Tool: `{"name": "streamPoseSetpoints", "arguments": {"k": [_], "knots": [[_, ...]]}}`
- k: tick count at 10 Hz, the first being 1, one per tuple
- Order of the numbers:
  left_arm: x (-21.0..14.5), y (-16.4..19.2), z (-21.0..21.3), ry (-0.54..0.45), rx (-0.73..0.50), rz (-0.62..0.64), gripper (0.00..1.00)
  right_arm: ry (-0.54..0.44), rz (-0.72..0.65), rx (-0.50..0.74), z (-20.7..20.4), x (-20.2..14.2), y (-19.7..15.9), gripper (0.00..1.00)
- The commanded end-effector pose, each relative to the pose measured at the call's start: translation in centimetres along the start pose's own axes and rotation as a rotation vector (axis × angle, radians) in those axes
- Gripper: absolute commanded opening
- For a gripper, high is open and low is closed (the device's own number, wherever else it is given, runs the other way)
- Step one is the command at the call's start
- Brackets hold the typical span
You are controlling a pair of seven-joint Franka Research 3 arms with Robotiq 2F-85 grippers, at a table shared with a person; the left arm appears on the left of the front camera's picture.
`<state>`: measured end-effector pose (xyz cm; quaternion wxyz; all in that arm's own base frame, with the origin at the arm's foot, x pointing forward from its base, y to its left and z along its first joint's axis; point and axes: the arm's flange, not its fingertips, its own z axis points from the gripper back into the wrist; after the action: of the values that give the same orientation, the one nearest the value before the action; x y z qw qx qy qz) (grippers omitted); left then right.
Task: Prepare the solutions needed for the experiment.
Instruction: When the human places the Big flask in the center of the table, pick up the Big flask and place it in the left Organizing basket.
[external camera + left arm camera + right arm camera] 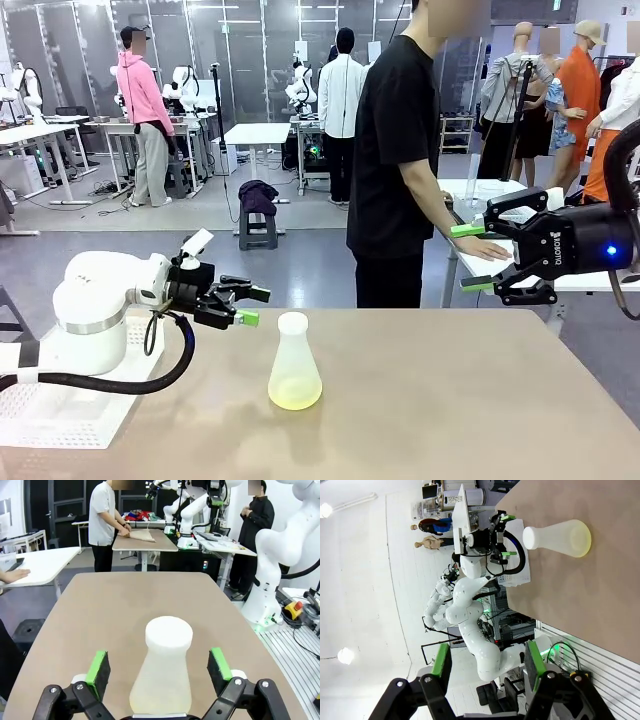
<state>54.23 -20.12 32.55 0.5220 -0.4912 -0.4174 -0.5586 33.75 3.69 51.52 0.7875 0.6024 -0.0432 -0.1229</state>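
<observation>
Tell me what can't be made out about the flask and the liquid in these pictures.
- Left wrist view: flask base is cut off by the bottom edge; frosted wall hides the liquid.
- Front view: liquid shows as a yellow-green tint; its exact level blurs through the frosted wall.
- Right wrist view: any markings on the flask are too small.

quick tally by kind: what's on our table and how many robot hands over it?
Conical flask, frosted white, capped, standing upright: 1
Solutions, a shallow pale yellow-green layer in the flask's bottom: 1
Robot hands, both open and empty: 2 (left hand beside the flask's neck, right hand farther off, raised)
Total: 4
</observation>
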Motion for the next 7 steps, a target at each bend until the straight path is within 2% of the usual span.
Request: {"name": "streamPoseSetpoints", "arguments": {"k": [1, 4, 6, 7], "knots": [[-1.2, 0.5, -0.4, -0.019, -0.028, 0.029, 1.0, 0.001, 0.005, 0.016, -0.1, 0.0, 0.1, 0.74], [-2.8, 0.3, -1.4, 0.011, -0.057, 0.065, 1.0, 0.001, 0.005, 0.016, -0.1, 0.0, 0.1, 0.74], [-1.6, 0.5, -0.6, -0.012, -0.031, 0.086, 1.0, 0.001, 0.005, 0.016, -0.1, 0.0, 0.1, 0.74], [-2.7, -0.3, -1.3, 0.019, -0.03, 0.05, 1.0, 0.001, 0.005, 0.016, -0.1, 0.0, 0.1, 0.74]]}}
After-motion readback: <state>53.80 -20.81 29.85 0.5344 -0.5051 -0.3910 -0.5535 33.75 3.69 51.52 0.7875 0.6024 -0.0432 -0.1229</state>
